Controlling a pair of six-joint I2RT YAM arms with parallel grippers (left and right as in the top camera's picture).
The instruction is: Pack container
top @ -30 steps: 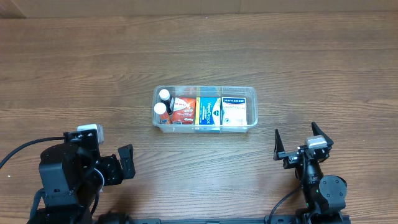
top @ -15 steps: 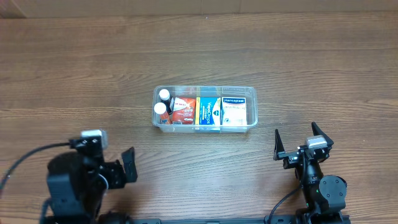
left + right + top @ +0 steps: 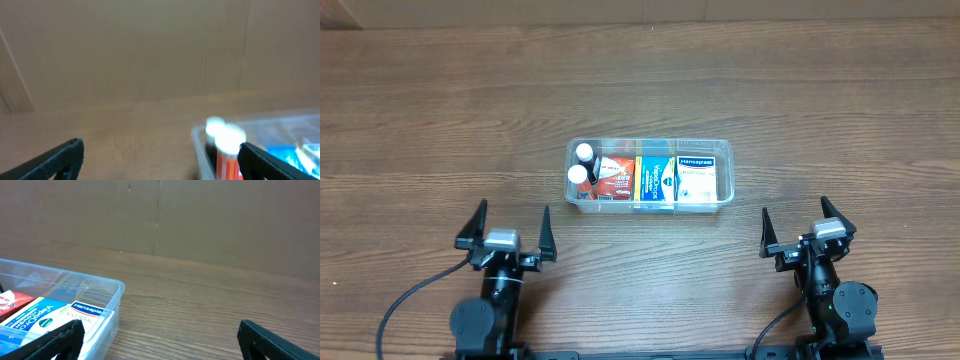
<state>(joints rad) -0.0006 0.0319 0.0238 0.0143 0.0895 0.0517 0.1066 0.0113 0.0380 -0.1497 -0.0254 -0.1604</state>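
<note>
The clear plastic container stands at the table's middle. It holds two white-capped tubes, a red box, a blue box and a white Hansaplast box. My left gripper is open and empty at the front left, well short of the container. My right gripper is open and empty at the front right. The left wrist view is blurred and shows the container's left end with an orange tube. The right wrist view shows the container's right corner and the white box.
The wooden table spreads all round the container. A brown cardboard wall stands behind the table in both wrist views.
My left arm has swung from its turned, folded pose at the far front left to face straight ahead, with its open fingers now pointing past the container's left side. The right arm has not moved.
</note>
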